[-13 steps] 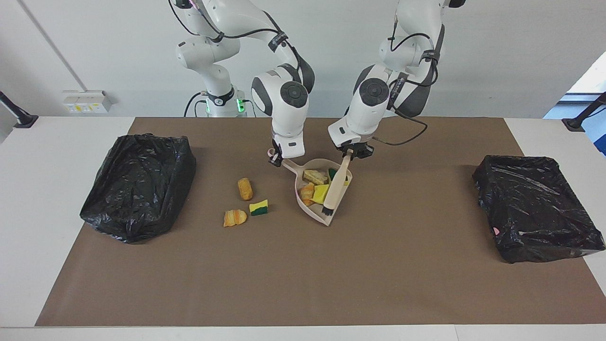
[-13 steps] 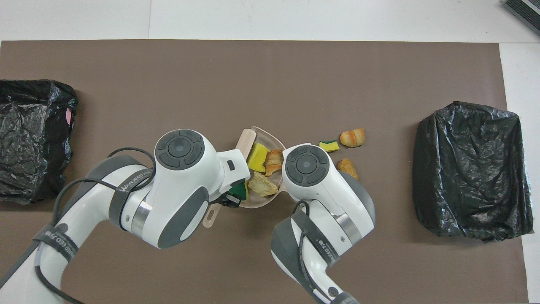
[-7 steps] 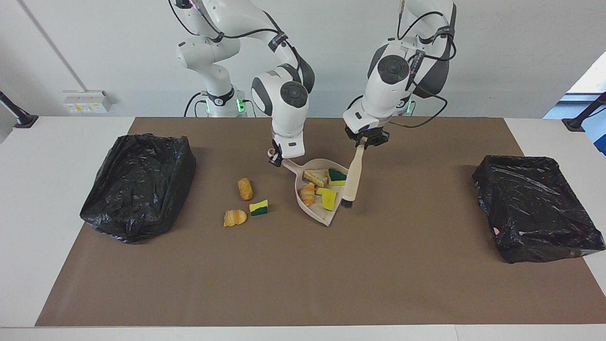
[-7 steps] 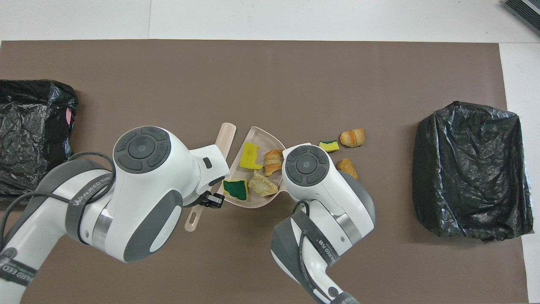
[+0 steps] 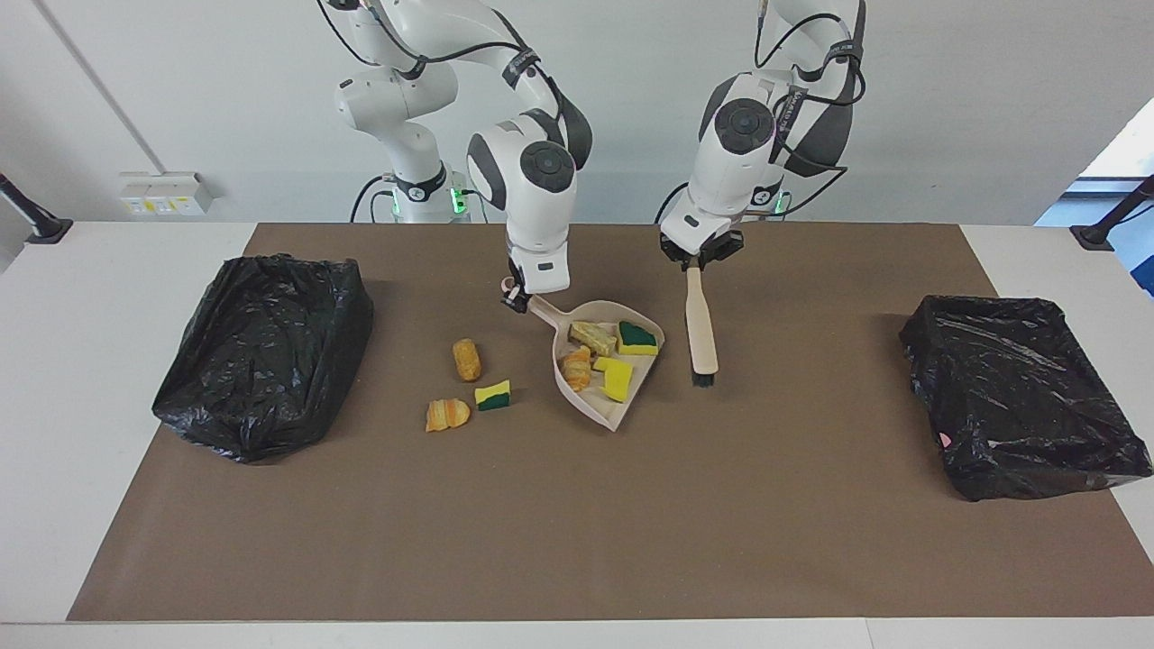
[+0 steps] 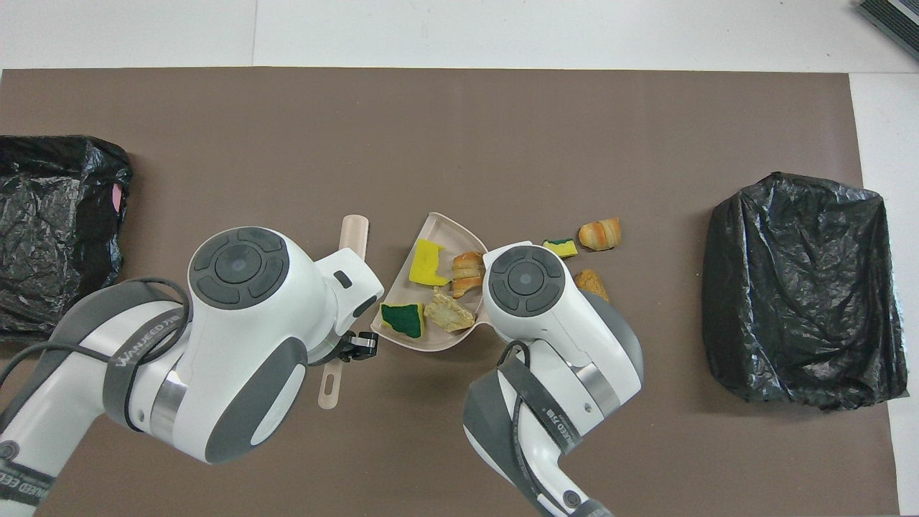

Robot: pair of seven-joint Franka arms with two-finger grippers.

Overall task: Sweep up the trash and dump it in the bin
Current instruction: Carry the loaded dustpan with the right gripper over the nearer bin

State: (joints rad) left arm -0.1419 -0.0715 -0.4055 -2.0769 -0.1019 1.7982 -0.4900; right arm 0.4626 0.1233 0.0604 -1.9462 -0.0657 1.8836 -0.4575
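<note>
My right gripper (image 5: 516, 302) is shut on the handle of the beige dustpan (image 5: 622, 410), which slopes with its handle end up. The dustpan (image 6: 402, 337) holds several pieces of trash: a green-backed sponge (image 5: 637, 338), a yellow sponge (image 5: 618, 379), a tan chunk (image 5: 592, 338) and an orange chunk (image 5: 577, 368). Three more pieces of trash lie on the mat beside it toward the right arm's end: (image 5: 466, 359), (image 5: 492, 395), (image 5: 446, 414). My left gripper (image 5: 692, 263) is shut on the brush (image 5: 699, 333), which hangs bristles down beside the pan. In the overhead view my right gripper is hidden under its own wrist.
A black bag-lined bin (image 5: 261, 351) sits at the right arm's end of the brown mat (image 5: 577, 523). A second black-lined bin (image 5: 1019, 397) sits at the left arm's end. Both arms hang over the mat's middle, close to each other.
My left gripper lifted the brush out of the dustpan and swung it aside toward the left arm's end. My right gripper raised the pan's handle a little.
</note>
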